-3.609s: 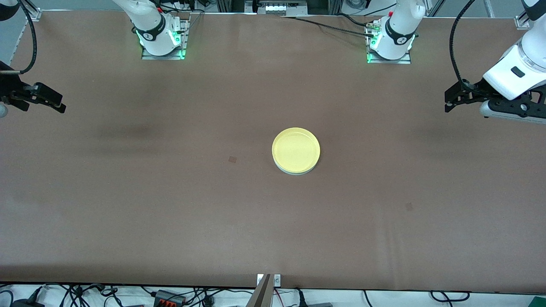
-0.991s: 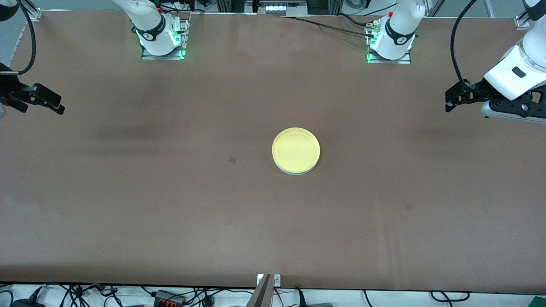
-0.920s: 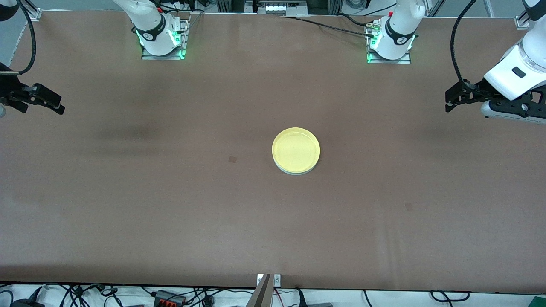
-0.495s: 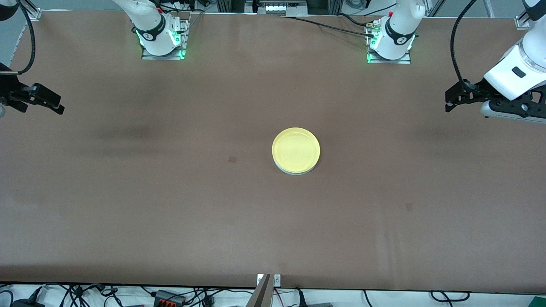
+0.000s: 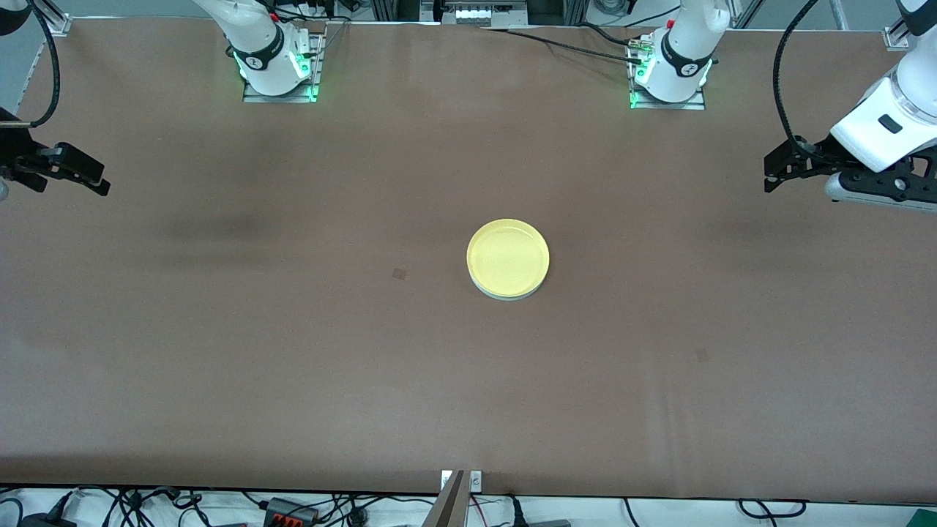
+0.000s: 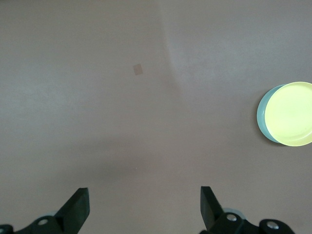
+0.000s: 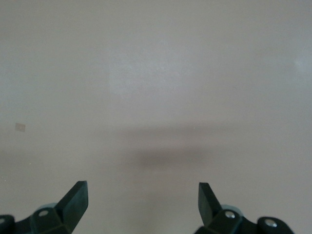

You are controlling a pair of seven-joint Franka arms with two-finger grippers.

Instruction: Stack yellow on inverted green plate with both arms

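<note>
Nothing has moved: yellow (image 5: 508, 256) still lies on the green plate (image 6: 261, 117). The left gripper (image 6: 142, 205) and right gripper (image 7: 141, 201) wait wide open, empty, over the table's (image 5: 293, 351) ends.

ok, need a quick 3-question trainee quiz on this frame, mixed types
1. True or false: the yellow plate sits on top of the green plate.
2. Which gripper holds a plate? A) left gripper B) right gripper C) neither
3. Fill in: both grippers hang over the bare table at its two ends, their jaws ____.

Key: 1 true; only an edge of the green one shows under the yellow. 2 C; both are well apart from the stack. 3 open.
</note>
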